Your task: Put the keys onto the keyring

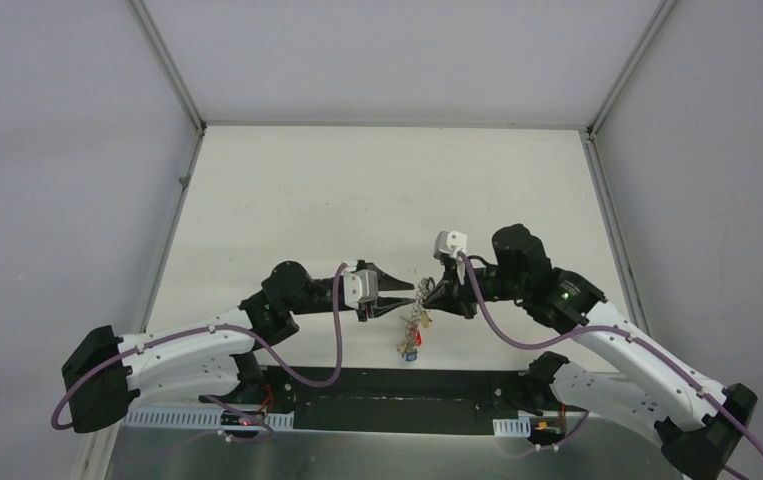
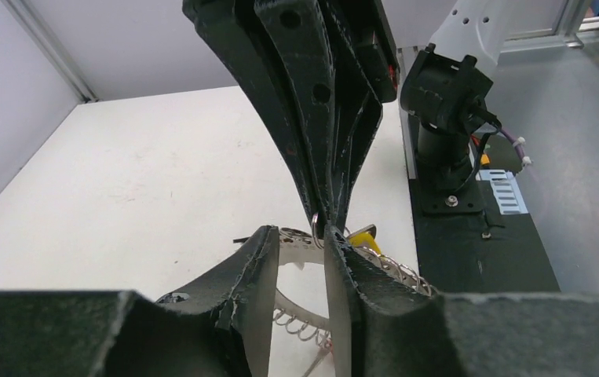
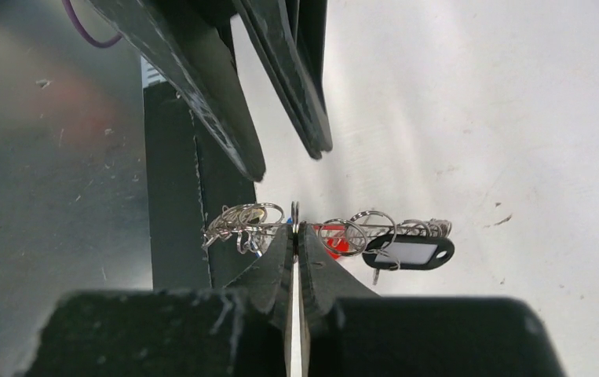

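Note:
The keyring [image 1: 419, 312] hangs in the air between the two grippers, above the table's near edge. It is a grey band of wiry coils [image 2: 305, 250] with small split rings on it [image 3: 241, 220]. My right gripper [image 3: 294, 228] is shut on one thin split ring of it. My left gripper [image 2: 300, 234] stands open, and the keyring crosses just beyond its fingertips without being pinched. Keys dangle from the keyring: a red head [image 3: 332, 240], a yellow one [image 2: 363, 238] and a blue one [image 1: 409, 350]. In the right wrist view the left gripper [image 3: 290, 161] hovers just above the ring.
A black tag with a white label [image 3: 408, 253] hangs from the keyring's far end. A black base plate [image 1: 387, 385] runs along the near edge under the hanging keys. The right arm's base [image 2: 445, 102] stands close behind. White walls enclose the table [image 1: 377, 190].

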You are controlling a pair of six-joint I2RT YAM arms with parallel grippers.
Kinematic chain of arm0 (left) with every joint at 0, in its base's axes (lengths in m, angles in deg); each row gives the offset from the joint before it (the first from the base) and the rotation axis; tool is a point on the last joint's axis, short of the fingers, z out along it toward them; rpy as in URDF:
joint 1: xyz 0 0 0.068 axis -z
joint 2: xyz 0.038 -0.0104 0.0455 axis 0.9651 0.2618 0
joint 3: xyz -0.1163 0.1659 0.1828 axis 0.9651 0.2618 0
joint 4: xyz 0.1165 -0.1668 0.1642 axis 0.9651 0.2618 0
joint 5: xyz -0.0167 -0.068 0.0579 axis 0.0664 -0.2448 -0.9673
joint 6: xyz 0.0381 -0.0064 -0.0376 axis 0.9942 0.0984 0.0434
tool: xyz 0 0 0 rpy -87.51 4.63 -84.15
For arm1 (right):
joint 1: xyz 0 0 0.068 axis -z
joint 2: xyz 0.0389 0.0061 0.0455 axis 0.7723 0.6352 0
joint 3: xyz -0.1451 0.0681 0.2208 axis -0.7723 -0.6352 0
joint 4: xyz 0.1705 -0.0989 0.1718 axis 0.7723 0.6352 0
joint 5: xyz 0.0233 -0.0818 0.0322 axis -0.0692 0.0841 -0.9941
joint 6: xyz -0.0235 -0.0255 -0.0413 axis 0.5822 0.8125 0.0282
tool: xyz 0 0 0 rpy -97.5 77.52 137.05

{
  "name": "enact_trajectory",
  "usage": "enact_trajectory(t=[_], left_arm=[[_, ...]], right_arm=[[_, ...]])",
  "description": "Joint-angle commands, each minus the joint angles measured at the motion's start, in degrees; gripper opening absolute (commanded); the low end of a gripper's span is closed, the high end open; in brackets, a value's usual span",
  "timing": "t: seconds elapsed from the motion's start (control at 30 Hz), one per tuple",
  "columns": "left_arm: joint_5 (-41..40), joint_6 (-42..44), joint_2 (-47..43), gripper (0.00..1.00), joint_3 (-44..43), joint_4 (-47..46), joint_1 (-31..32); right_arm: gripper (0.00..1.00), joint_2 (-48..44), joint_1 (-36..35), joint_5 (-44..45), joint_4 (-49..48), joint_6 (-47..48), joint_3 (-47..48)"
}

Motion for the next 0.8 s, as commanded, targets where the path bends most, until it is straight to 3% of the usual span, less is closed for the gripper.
enact_trajectory(t=[0.0, 0.33, 0.77], left_arm=[[0.0, 3.5, -2.6, 0.32, -3.6, 8.0, 0.4], [4.6, 9.0, 0.9, 0.37, -11.5, 25.0, 0.3], [9.8, 6.9, 9.2, 0.37, -15.9, 24.4, 0.3]], right_arm=[[0.0, 2.4, -0.1, -0.9, 5.1, 3.6, 5.9], [0.0, 9.0, -0.1, -2.3, 15.6, 8.5, 12.2], [0.0, 11.2, 0.0, -3.9, 16.7, 9.0, 13.5]])
